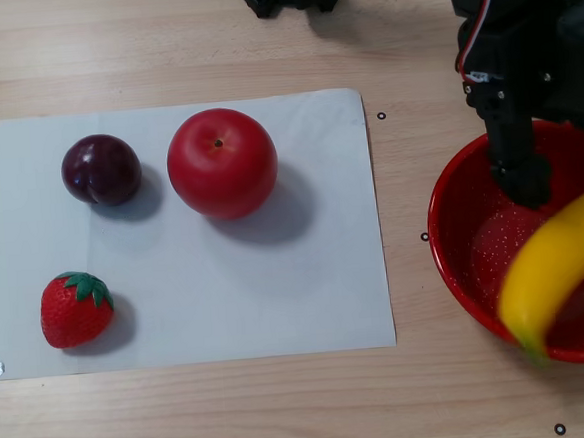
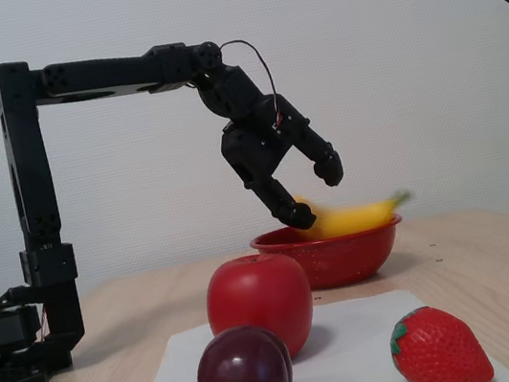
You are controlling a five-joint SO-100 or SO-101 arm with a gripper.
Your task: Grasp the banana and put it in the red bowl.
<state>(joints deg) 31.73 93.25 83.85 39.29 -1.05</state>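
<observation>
Our gripper (image 2: 318, 195) hangs above the red bowl (image 2: 330, 254), jaws spread apart and holding nothing, while the banana (image 2: 355, 216) drops blurred across the bowl's mouth. In the other view the banana (image 1: 554, 269) lies slanted over the red bowl (image 1: 456, 268), its lower end reaching the rim nearest the table's front edge and its upper end running off the frame, so we cannot tell whether it has settled inside.

We judge the release to be the step in hand. To finish it well, we would keep the jaws wide, hold the arm off the rim until the fruit comes to rest, then lift straight up, clear of the bowl wall. The long fruit may tip out over the near rim; if so, we would take it again near its middle.

The count: one banana, one red bowl, one apple (image 1: 222, 163), one plum (image 1: 101, 169) and one strawberry (image 1: 76, 309), the last three on one white sheet (image 1: 307, 288) toward the table's (image 1: 186, 417) left side in the other view.
</observation>
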